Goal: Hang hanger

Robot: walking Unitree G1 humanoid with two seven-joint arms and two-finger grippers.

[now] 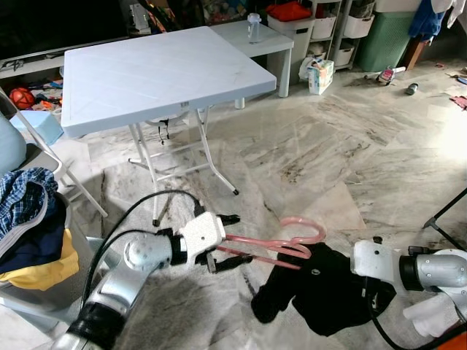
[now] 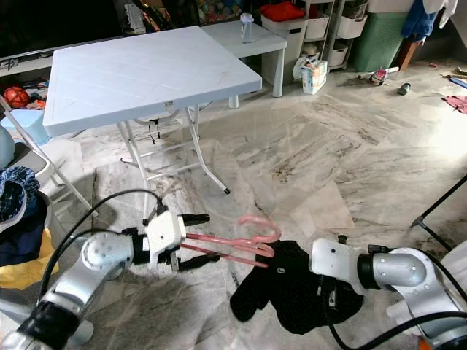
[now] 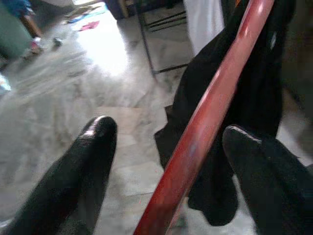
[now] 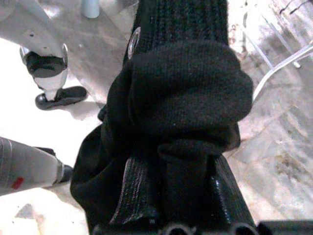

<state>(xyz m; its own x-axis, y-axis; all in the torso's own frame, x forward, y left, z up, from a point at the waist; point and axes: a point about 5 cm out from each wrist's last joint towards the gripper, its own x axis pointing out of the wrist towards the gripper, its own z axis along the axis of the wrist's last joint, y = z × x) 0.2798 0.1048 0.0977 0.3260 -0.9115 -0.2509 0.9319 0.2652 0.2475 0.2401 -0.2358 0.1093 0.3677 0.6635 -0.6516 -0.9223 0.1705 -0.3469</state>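
Observation:
A pink hanger is held level over the marble floor, its hook curling up toward the right. My left gripper is open around the hanger's left end; in the left wrist view the pink bar passes between the two black fingers with a gap on each side. A black garment hangs from my right gripper and bunches downward. My right gripper is shut on that garment, whose knit folds wrap over its fingers.
A white folding table stands ahead, with a white bench and a bottle behind it. A basket piled with clothes is at my left. A black stand leg crosses the floor at right. Storage bins line the back.

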